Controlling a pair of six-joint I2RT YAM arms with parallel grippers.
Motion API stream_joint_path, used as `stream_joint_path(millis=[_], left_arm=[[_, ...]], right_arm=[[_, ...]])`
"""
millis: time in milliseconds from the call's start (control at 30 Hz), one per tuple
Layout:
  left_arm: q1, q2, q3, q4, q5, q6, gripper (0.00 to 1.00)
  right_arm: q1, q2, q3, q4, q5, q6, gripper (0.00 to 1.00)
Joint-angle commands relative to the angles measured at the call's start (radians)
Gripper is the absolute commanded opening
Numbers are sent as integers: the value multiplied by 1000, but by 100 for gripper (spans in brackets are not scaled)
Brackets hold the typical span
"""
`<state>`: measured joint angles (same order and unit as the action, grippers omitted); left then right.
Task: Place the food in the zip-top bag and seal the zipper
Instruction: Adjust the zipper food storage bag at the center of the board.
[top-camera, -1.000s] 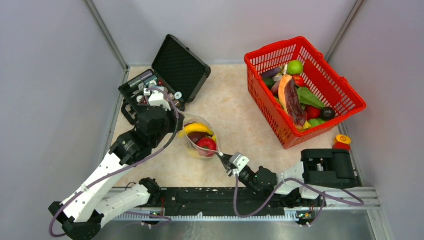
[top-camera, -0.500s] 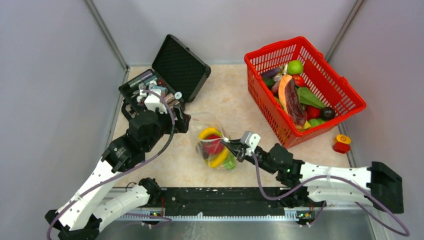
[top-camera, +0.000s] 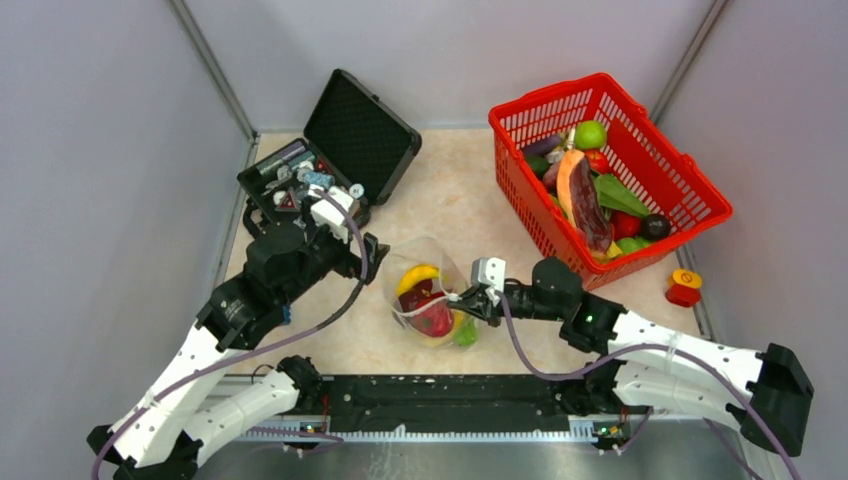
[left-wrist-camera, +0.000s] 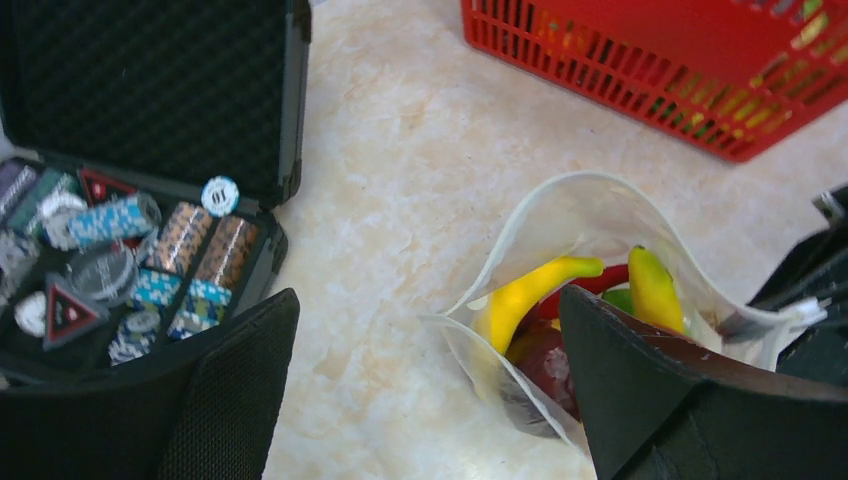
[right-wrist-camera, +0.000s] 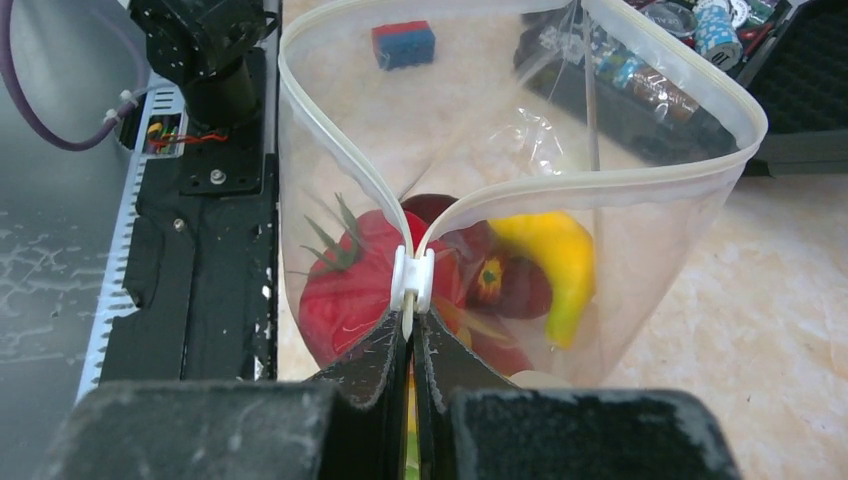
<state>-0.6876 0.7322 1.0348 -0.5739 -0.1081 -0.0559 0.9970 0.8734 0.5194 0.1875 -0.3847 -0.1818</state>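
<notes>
The zip-top bag (top-camera: 428, 300) lies at the table's middle, its mouth gaping. Through the clear plastic the food shows: a yellow banana (right-wrist-camera: 555, 260), a red tomato (right-wrist-camera: 345, 290) and a dark purple fruit (right-wrist-camera: 505, 285). The zipper (right-wrist-camera: 600, 180) curves round the open mouth, with a white slider (right-wrist-camera: 412, 280) at its near end. My right gripper (right-wrist-camera: 412, 322) (top-camera: 472, 300) is shut on the zipper strip just behind that slider. My left gripper (left-wrist-camera: 428, 300) (top-camera: 365, 255) stands wide open to the bag's left, holding nothing, its right finger (left-wrist-camera: 680, 390) close beside the bag.
A red mesh basket (top-camera: 545, 95) with more toy food stands at the back right. At the back left an open black case (top-camera: 360, 135) holds poker chips (left-wrist-camera: 190, 250). A red and yellow button (top-camera: 685, 287) lies by the right wall.
My left gripper has opened and let go of the bag. The right arm has moved up slightly, still holding the bag by its zipper end.
</notes>
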Motion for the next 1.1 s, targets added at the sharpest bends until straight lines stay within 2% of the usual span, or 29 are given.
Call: stream_joint_path(millis=[0, 233, 333, 500, 567, 633, 767, 1067], left_arm=[[3, 41, 52, 72, 163, 251, 99], [3, 107, 43, 202, 288, 428, 99], [3, 168, 109, 163, 411, 535, 99], [3, 234, 107, 160, 602, 793, 99], [8, 259, 136, 195, 637, 794, 99], [22, 291, 174, 168, 731, 821, 99], [32, 375, 284, -7, 886, 879, 99], [30, 407, 255, -54, 1106, 865, 99]], right_arm=[[-49, 4, 71, -4, -122, -19, 0], [-112, -70, 21, 34, -207, 17, 0], [-120, -96, 3, 11, -195, 6, 0], [-139, -123, -31, 12, -182, 7, 0], [-146, -127, -39, 15, -179, 8, 0], [-151, -133, -46, 28, -178, 12, 0], [-154, -129, -50, 41, -170, 15, 0], [-156, -156, -110, 142, -126, 68, 0]])
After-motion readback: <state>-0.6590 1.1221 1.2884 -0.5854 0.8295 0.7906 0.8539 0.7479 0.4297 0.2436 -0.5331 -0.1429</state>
